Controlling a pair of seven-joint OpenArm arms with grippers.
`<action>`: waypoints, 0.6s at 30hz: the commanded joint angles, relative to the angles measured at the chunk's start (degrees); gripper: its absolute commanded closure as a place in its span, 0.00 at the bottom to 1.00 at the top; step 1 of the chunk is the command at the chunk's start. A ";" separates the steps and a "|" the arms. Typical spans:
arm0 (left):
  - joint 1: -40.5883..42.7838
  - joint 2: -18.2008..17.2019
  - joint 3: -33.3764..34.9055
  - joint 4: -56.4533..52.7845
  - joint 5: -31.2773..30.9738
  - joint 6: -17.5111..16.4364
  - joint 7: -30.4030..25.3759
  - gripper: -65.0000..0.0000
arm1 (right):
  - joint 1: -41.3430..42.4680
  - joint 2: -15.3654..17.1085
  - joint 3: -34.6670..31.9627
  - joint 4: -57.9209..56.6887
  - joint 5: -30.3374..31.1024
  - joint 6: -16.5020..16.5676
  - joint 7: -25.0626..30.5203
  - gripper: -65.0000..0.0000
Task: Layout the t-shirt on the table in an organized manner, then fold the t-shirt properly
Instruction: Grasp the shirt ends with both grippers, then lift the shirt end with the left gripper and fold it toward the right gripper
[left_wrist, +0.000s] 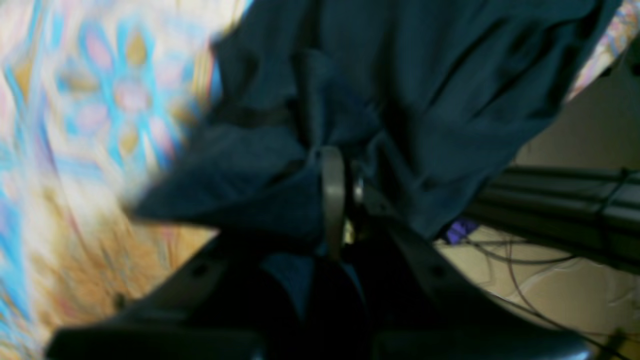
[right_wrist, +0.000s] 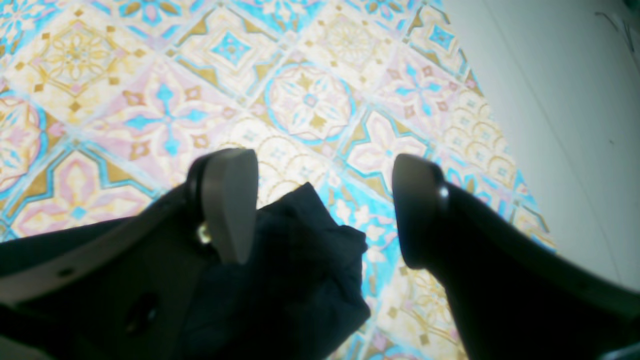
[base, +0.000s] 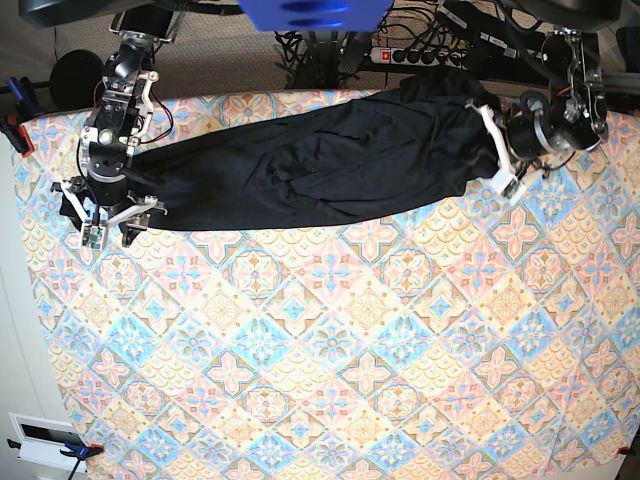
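The black t-shirt (base: 310, 160) lies stretched in a long band across the far part of the table (base: 330, 340). My left gripper (base: 497, 150) sits at the band's right end. In the left wrist view this left gripper (left_wrist: 340, 200) is shut on bunched t-shirt (left_wrist: 410, 90) fabric, and the image is blurred. My right gripper (base: 112, 228) is at the band's left end. Seen from the right wrist, the right gripper (right_wrist: 322, 207) stands open. A crumpled tip of the t-shirt (right_wrist: 300, 265) lies on the table (right_wrist: 310, 100) between its fingers (right_wrist: 230, 205), against the left one.
A power strip with cables (base: 420, 55) runs behind the table's far edge. A red clamp (base: 15, 130) grips the far left corner. The pale floor (right_wrist: 560, 125) lies past the table's edge. A dark rail (left_wrist: 565, 210) with wires crosses beyond the edge in the left wrist view.
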 joint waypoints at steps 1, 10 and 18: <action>-2.39 -0.40 0.76 1.68 -2.81 -0.08 -1.93 1.00 | 0.61 0.63 0.22 1.16 -0.10 -0.17 1.53 0.38; -18.65 5.14 11.92 2.30 -7.82 -0.08 6.51 1.00 | -1.76 0.63 0.31 1.16 -0.10 -0.17 1.53 0.38; -29.82 14.11 22.47 -0.61 -4.56 4.54 10.64 1.00 | -1.76 0.63 0.40 1.16 -0.01 -0.17 1.53 0.38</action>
